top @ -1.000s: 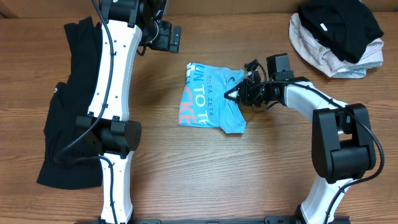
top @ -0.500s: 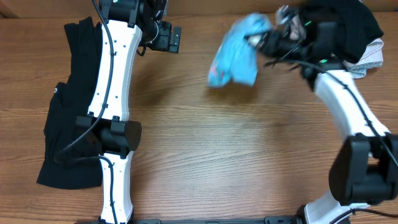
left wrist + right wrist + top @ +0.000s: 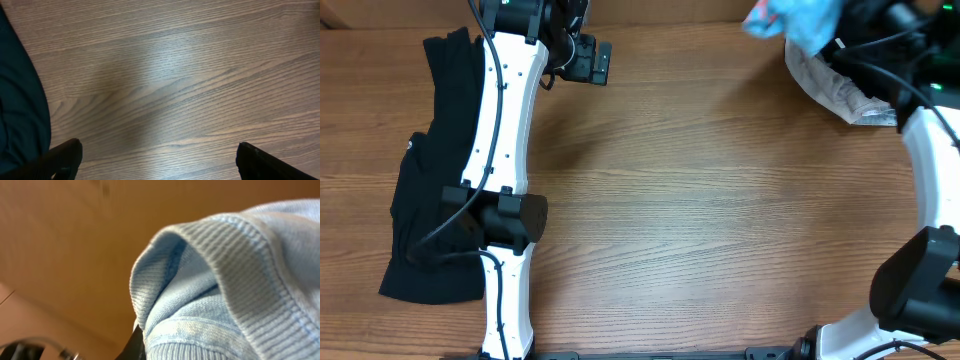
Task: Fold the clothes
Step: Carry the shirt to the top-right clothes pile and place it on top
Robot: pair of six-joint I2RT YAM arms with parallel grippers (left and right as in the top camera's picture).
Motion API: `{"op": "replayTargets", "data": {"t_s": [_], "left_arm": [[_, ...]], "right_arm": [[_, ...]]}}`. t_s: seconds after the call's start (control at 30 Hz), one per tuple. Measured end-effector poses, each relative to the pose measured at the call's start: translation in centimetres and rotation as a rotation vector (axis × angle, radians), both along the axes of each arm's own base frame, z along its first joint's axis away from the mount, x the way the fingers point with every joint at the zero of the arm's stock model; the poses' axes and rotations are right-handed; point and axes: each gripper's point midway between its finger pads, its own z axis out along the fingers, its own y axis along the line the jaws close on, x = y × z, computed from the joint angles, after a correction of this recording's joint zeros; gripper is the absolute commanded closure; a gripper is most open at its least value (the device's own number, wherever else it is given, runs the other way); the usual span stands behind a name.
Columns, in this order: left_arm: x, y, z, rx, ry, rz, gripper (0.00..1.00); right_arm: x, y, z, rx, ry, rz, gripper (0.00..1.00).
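Overhead: right gripper (image 3: 842,28), pinching the light blue T-shirt (image 3: 798,20), seems to be stacking it on the far-right clothes pile (image 3: 840,92); next it needs releasing. Left gripper (image 3: 157,162) hangs spread.

Brown wood-grain counter (image 3: 700,200), with a long black garment (image 3: 425,200) along its left edge and crumpled pale cloth (image 3: 825,85) at its far right.

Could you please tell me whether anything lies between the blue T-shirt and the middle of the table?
Nothing visible does: the T-shirt, lifted beside the clothes pile, has only bare table before it.
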Motion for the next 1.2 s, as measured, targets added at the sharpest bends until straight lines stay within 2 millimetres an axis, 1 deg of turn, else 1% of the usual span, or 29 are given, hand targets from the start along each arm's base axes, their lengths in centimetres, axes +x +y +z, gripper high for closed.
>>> {"op": "replayTargets", "data": {"t_s": [0.1,0.17,0.2,0.23,0.27,0.3,0.33,0.37,0.4,0.43,0.5,0.53,0.57,0.6,0.63,0.7,0.8,0.9,0.97,1.0,1.07,1.13,1.17,1.2], "left_arm": [[0.1,0.0,0.0,0.000,-0.003,0.000,0.00],[0.2,0.0,0.1,-0.001,-0.008,0.000,0.00],[0.2,0.0,0.1,-0.001,-0.009,0.000,0.00],[0.2,0.0,0.1,-0.001,-0.009,0.000,0.00],[0.3,0.0,0.1,-0.002,-0.012,0.000,0.00],[0.3,0.0,0.1,-0.002,-0.012,0.000,0.00],[0.3,0.0,0.1,-0.001,-0.013,0.001,0.00],[0.3,0.0,0.1,-0.001,-0.015,0.001,0.00],[0.4,0.0,0.2,-0.001,-0.018,0.001,0.00],[0.5,0.0,0.2,-0.002,-0.020,0.001,0.00],[0.5,-0.1,0.2,-0.003,-0.024,0.001,0.00],[0.6,-0.1,0.2,-0.003,-0.024,0.001,0.00],[0.6,-0.1,0.2,-0.003,-0.025,0.002,0.00],[0.6,-0.1,0.2,-0.003,-0.026,0.002,0.00],[0.6,-0.1,0.2,-0.003,-0.025,0.002,0.00],[0.6,-0.1,0.2,-0.003,-0.027,0.002,0.00],[0.6,-0.1,0.3,-0.003,-0.028,0.002,0.00],[0.7,-0.1,0.3,-0.004,-0.030,0.002,0.00],[0.7,-0.1,0.3,-0.004,-0.030,0.002,0.00],[0.7,-0.1,0.3,-0.004,-0.030,0.002,0.00],[0.7,-0.1,0.3,-0.004,-0.030,0.002,0.00],[0.7,-0.1,0.3,-0.004,-0.030,0.002,0.00],[0.7,-0.1,0.3,-0.004,-0.030,0.002,0.00],[0.7,-0.1,0.3,-0.004,-0.030,0.002,0.00]], "right_arm": [[0.3,-3.0,1.2,-0.004,-0.072,-0.061,0.96],[0.9,-5.0,0.9,0.006,-0.088,-0.097,0.96],[1.4,-5.7,0.4,0.013,-0.080,-0.111,0.96],[2.2,-6.9,-0.9,0.023,-0.061,-0.127,0.96],[2.8,-7.6,-2.0,0.034,-0.039,-0.135,0.96],[3.6,-8.4,-3.5,0.045,-0.015,-0.142,0.91],[4.3,-9.0,-5.0,0.056,0.012,-0.149,0.71],[5.0,-9.7,-6.8,0.069,0.046,-0.158,0.62],[5.5,-10.3,-8.8,0.088,0.091,-0.169,0.55],[6.0,-11.0,-11.1,0.108,0.146,-0.185,0.44],[6.5,-12.0,-15.6,0.142,0.261,-0.219,0.15],[6.5,-12.6,-17.4,0.163,0.314,-0.237,0.04],[6.3,-13.1,-19.5,0.176,0.376,-0.255,0.00],[6.1,-13.5,-20.7,0.184,0.413,-0.269,0.00],[5.8,-14.2,-21.5,0.181,0.433,-0.281,0.00],[5.3,-15.4,-21.6,0.181,0.437,-0.294,0.00],[4.1,-17.6,-21.3,0.188,0.436,-0.309,0.00],[2.3,-19.8,-21.1,0.206,0.468,-0.339,0.00],[1.0,-20.8,-20.3,0.199,0.483,-0.356,0.00],[0.4,-21.1,-19.4,0.189,0.482,-0.362,0.00],[-1.0,-20.8,-17.2,0.153,0.479,-0.363,0.00],[-2.2,-19.9,-14.3,0.104,0.455,-0.353,0.00],[-3.1,-19.0,-11.9,0.062,0.425,-0.345,0.00],[-3.9,-18.2,-10.0,0.025,0.401,-0.337,0.00]]}}
